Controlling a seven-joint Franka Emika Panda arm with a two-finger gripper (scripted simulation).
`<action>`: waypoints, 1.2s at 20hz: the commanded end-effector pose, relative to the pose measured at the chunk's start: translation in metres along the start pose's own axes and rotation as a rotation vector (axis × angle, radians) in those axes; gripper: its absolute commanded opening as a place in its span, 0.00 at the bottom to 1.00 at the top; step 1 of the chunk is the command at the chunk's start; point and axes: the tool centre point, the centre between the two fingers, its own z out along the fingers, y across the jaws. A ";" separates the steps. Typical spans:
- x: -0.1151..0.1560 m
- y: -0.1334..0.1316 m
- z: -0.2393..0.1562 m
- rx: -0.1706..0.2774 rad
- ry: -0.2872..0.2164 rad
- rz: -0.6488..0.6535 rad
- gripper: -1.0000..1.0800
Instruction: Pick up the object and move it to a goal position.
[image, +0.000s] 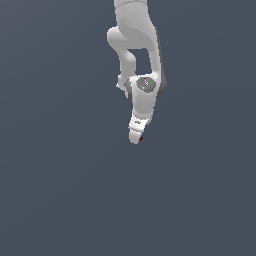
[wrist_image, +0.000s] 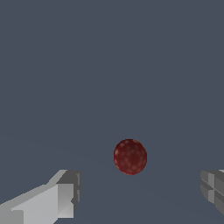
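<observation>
The object is a small dark red ball (wrist_image: 130, 156) with a speckled surface, lying on the flat grey floor. In the exterior view only a tiny red speck (image: 141, 138) of it shows beside the tip of the white gripper (image: 135, 139). In the wrist view the gripper (wrist_image: 140, 194) is open. Its two grey fingertips (wrist_image: 65, 197) stand wide apart on either side, and the ball sits between and a little beyond them. Nothing is held.
The white arm (image: 137, 45) comes down from the top of the exterior view. Plain grey floor (image: 60, 190) surrounds the ball on all sides. No goal marker shows.
</observation>
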 end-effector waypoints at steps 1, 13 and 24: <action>0.000 -0.001 0.001 0.000 0.000 -0.009 0.96; 0.000 -0.002 0.033 0.000 0.000 -0.008 0.96; 0.000 -0.002 0.051 0.000 0.000 -0.010 0.00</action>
